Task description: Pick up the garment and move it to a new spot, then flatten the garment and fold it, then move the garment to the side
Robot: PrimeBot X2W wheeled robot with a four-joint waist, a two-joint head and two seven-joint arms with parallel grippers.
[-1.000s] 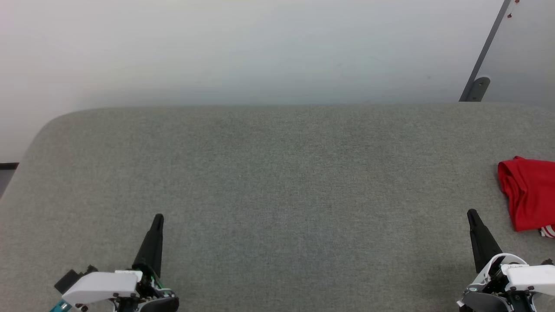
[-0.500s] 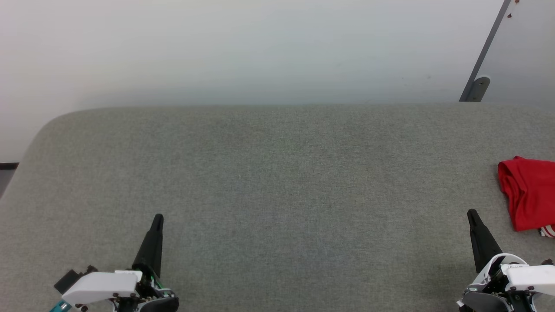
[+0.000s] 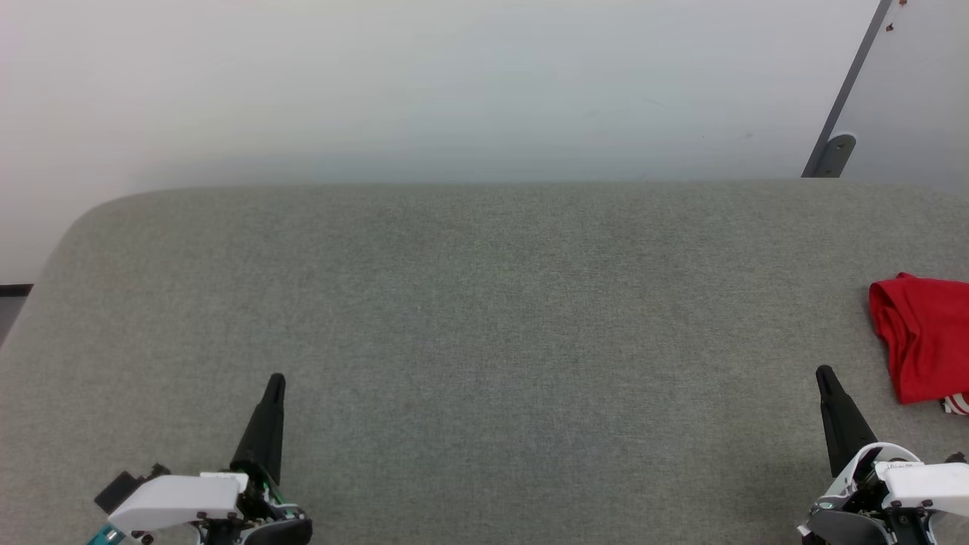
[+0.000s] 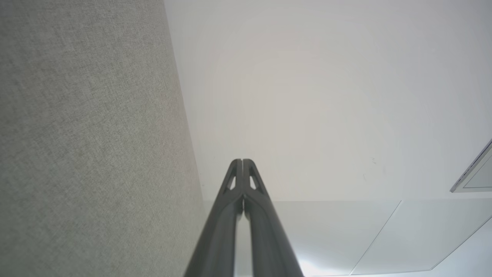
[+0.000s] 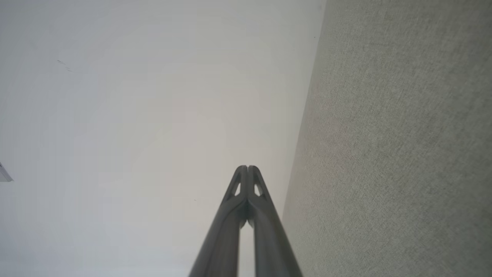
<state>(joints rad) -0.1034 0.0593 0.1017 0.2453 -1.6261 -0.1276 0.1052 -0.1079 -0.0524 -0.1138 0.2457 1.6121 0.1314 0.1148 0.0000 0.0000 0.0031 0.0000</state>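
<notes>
Far right, head view: garment (image 3: 922, 339) on table (image 3: 484, 341) | wrist views: fingertips (image 4: 237, 166) touching

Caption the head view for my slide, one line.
Left end effector and right end effector shut and empty over a grey fabric surface; red garment folded at right edge.

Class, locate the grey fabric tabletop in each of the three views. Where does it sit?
Head view: the grey fabric tabletop spans the lower two thirds.
Left wrist view: the tabletop runs down the left side.
Right wrist view: the tabletop runs down the right side.
Shared landmark: the white wall bordering it.
</notes>
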